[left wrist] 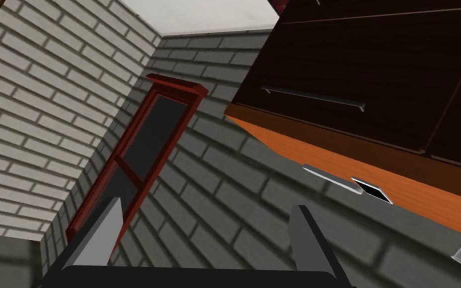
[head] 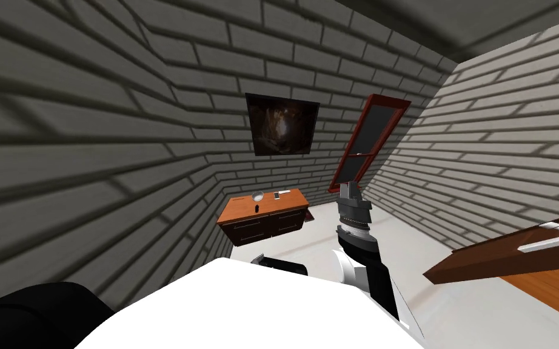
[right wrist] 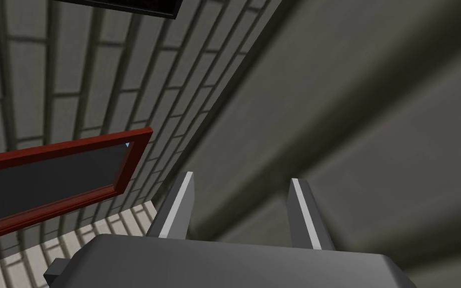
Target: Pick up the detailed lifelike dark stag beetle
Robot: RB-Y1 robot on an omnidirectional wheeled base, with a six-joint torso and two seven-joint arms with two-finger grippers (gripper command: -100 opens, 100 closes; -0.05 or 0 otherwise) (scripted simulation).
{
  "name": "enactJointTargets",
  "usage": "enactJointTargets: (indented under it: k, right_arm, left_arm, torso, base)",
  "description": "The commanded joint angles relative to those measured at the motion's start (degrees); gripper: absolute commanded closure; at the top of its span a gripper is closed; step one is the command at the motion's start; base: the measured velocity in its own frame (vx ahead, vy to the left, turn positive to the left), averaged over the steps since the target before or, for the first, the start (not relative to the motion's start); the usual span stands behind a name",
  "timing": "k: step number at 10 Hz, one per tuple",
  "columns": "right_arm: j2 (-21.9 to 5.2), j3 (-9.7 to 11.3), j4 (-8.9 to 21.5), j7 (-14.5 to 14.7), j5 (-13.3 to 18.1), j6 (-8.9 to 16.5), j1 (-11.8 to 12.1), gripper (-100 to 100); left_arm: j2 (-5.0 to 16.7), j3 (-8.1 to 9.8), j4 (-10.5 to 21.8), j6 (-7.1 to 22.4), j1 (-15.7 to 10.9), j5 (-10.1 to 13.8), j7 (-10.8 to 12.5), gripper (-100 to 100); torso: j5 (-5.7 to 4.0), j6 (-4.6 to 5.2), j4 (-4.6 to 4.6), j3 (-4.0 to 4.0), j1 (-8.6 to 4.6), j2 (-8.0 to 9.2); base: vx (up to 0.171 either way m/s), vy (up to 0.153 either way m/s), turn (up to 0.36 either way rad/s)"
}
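right arm [head: 376, 275] black and white, ribbed grey wrist [head: 354, 225], left hand [left wrist: 205, 204] thin grey blades, dark box

Orange-brown wooden dresser [head: 287, 202] with dark drawer fronts, against the grey brick wall [head: 90, 151]. On its top: clear rounded glass bowl [head: 258, 195], flat white slab [head: 277, 195] just beside it, and nearer the front edge a small dark object [head: 256, 209], possibly the beetle.

Bench [head: 290, 205] with drawers at 12 o'clock against brick wall [head: 151, 182], open white floor [head: 317, 242] before it, air above its top free, glass bowl [head: 258, 195] at its rear edge, raised right pincer [right wrist: 241, 176] at 1 o'clock, open door [head: 502, 257] barring 2 o'clock.
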Motion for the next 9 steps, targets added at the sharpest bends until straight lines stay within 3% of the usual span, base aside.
enactJointTargets:
  k: [1,2,4,5,6,9]
  right_arm:
    - [0.0,0.0,0.0,0.0,0.0,0.0,0.0,0]
    - [0.0,0.0,0.0,0.0,0.0,0.0,0.0,0]
    - [0.0,0.0,0.0,0.0,0.0,0.0,0.0,0]
    - [0.0,0.0,0.0,0.0,0.0,0.0,0.0,0]
    - [0.0,0.0,0.0,0.0,0.0,0.0,0.0,0]
    - [0.0,0.0,0.0,0.0,0.0,0.0,0.0,0]
  left_arm:
    - [0.6,-0.71,1.1,0.8,0.3,-2.9,-1.1,-100]
    - [2.3,-1.64,3.7,1.6,0.3,-4.6,-2.8,-100]
    - [2.3,-1.64,3.7,1.6,0.3,-6.9,-2.8,-100]
    - [4.0,-2.45,6.4,2.4,0.2,-9.2,-4.6,-100]
    - [4.0,-2.45,6.4,2.4,0.2,-10.6,-4.6,-100]
    - [7.4,-3.73,11.6,4.0,-0.2,-15.7,-8.1,-100]
  torso:
    - [0.00,0.00,0.00,0.00,0.00,0.00]
    - [0.00,-0.05,0.00,-0.01,0.01,-0.02]
    - [0.00,-0.05,0.00,-0.01,0.01,-0.03]
    - [0.02,-0.06,-0.01,-0.04,0.12,-0.09]
    - [0.01,0.00,-0.02,-0.05,0.09,-0.09]
    - [0.01,-0.05,-0.02,-0.06,0.04,-0.12]
  base:
    - [-0.029,-0.051,-0.124]
    - [-0.027,-0.072,-0.261]
    - [-0.014,-0.035,-0.063]
    - [-0.006,-0.044,-0.323]
    - [-0.004,-0.037,-0.161]
    - [0.002,-0.058,-0.250]
